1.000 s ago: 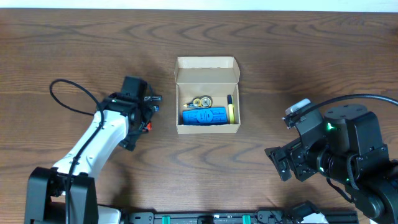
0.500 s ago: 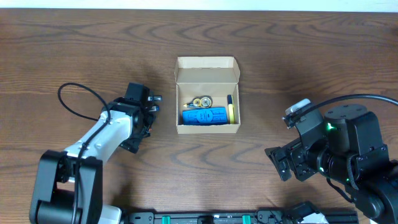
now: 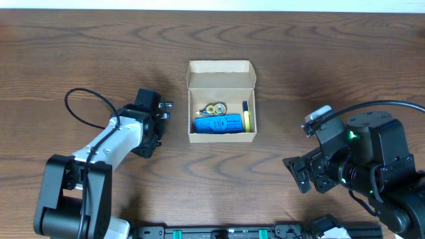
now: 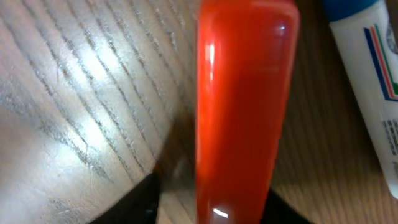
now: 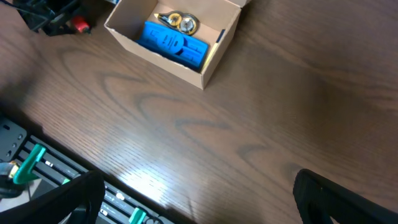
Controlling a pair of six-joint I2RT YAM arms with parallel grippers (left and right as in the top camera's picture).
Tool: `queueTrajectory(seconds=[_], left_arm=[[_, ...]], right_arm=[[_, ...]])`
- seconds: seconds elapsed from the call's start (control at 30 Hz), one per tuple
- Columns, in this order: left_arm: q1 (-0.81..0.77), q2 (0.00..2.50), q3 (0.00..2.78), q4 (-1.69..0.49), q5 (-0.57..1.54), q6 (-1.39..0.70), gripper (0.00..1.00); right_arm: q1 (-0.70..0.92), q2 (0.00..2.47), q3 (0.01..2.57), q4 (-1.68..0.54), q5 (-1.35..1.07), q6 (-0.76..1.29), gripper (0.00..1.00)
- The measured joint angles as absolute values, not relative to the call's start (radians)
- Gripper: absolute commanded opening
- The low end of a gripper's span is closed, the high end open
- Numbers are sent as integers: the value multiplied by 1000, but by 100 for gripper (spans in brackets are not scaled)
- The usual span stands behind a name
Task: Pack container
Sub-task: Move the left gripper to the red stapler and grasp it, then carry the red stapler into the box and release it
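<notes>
The container (image 3: 222, 67) is a small tan cardboard box with its flap lid up, in the middle of the table; it also shows in the right wrist view (image 5: 180, 70). Inside lie a blue ribbed object (image 3: 219, 124), a gold-coloured round piece (image 3: 214, 108) and a yellow item (image 3: 246, 119). My left gripper (image 3: 158, 123) is low on the table just left of the box. In its wrist view a red marker (image 4: 242, 106) lies between the jaws of the left gripper (image 4: 211, 208); the right jaw touches it, the left stands a little apart. My right gripper (image 3: 299, 174) hangs open and empty.
A white marker with a blue cap (image 4: 373, 74) lies on the wood right beside the red one. A rail with green clips (image 5: 37, 165) runs along the table's near edge. The left arm's black cable (image 3: 80, 109) loops over the table on the left.
The left gripper has lowered, and its jaws have narrowed around the red marker. The right arm has not moved.
</notes>
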State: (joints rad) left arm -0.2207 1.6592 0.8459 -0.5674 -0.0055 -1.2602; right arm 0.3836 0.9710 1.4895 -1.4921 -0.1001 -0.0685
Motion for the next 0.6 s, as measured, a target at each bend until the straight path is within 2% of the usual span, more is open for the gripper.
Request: queueTrajectory(seconds=[0.13, 0.23, 0.6], left_arm=[[-221, 1661, 846, -567, -7, -1259, 23], [-221, 1661, 846, -569, -7, -1256, 6], [-221, 1600, 842, -686, 1, -1187, 6]], right_arm=[[384, 971, 1489, -1492, -100, -68, 99], [384, 971, 1489, -1492, -100, -68, 99], [384, 971, 1489, -1492, -100, -68, 99]])
